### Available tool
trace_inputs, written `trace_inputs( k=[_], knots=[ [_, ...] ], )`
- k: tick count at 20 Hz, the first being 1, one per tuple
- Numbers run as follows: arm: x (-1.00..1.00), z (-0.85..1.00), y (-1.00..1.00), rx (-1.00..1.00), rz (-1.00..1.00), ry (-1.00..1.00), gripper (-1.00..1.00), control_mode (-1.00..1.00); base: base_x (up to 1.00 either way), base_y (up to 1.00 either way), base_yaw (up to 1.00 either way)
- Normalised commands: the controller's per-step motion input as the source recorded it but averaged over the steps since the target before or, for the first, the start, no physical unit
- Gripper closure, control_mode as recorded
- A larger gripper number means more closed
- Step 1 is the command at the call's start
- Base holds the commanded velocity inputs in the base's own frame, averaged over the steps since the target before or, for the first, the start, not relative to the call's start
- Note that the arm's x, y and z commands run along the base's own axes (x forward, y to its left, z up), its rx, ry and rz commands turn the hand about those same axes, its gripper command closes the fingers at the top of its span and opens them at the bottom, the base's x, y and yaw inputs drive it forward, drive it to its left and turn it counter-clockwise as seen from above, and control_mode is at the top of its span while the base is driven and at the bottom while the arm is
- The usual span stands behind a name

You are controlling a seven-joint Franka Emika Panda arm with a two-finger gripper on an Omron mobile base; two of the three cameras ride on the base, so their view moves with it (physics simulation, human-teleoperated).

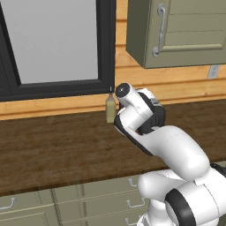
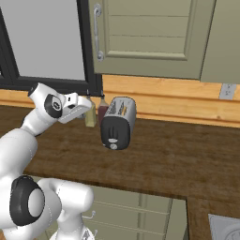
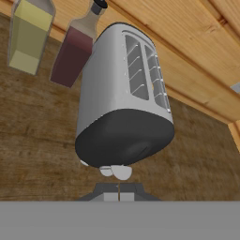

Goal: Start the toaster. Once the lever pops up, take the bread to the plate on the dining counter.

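Observation:
The toaster [image 2: 118, 123] stands on the wall counter, a small silver box with a dark front end; in the hand view the toaster [image 3: 124, 103] is close ahead, two slots on top and pale knobs [image 3: 117, 171] low on its dark end. My gripper [image 3: 119, 191] is shut, its tips together just short of that dark end and touching nothing. From the right base view the gripper [image 2: 88, 108] hangs left of the toaster, pointing at it. No bread shows in the slots. The plate and the dining counter are out of view.
Beside the toaster against the wall stand an olive-yellow bottle [image 3: 28, 37] and a dark red bottle [image 3: 75, 47]. The olive bottle [image 1: 110, 108] also shows past my arm. A wall cabinet [image 2: 150, 37] hangs above, a dark-framed window [image 2: 42, 37] to its left. The counter top [image 2: 178, 159] runs on to the right.

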Motion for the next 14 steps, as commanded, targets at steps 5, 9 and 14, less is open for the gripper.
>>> trace_inputs(
  k=[5, 9, 14],
  knots=[
    [0.0, 0.0, 0.0, 0.0, 0.0, 0.0, 1.0, -1.0, 0.0, 0.0, 0.0],
    [0.0, 0.0, 0.0, 0.0, 0.0, 0.0, 1.0, -1.0, 0.0, 0.0, 0.0],
    [0.0, 0.0, 0.0, 0.0, 0.0, 0.0, 1.0, -1.0, 0.0, 0.0, 0.0]
  ],
)
